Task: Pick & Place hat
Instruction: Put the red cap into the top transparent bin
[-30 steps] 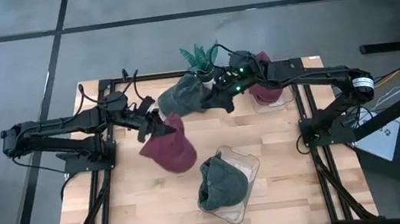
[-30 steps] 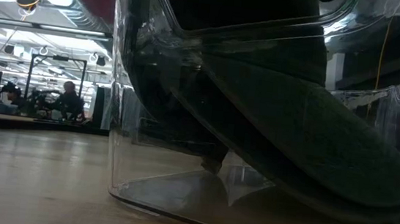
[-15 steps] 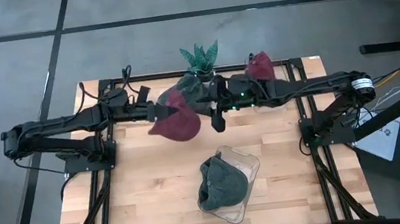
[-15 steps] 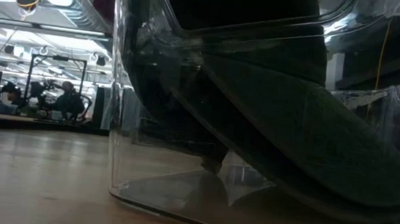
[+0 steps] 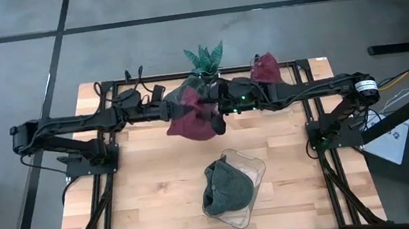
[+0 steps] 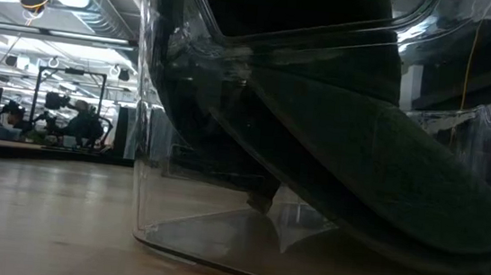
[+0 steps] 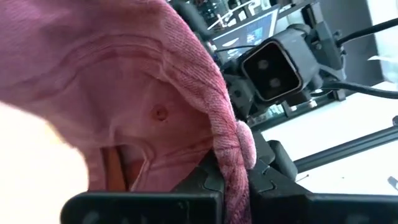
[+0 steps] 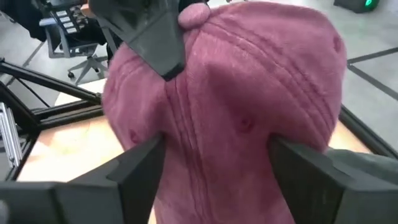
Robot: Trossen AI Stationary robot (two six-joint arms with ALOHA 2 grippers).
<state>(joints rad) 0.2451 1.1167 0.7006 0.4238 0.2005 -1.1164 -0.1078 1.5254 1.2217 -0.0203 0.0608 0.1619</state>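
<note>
Right wrist view: fingers (image 8: 140, 168) wide open, flanking maroon cap (image 8: 249, 99).

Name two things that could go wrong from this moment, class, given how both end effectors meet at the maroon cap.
1. The left end effector pinches only the maroon cap's edge; it may slip.
2. The right end effector straddles the cap, open, close to the left one; they may collide.

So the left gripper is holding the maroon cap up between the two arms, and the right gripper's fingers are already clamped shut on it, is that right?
Not quite. The left gripper does hold the maroon cap up between the arms, but the right gripper is open: the right wrist view shows its fingers spread wide on either side of the cap.
</note>
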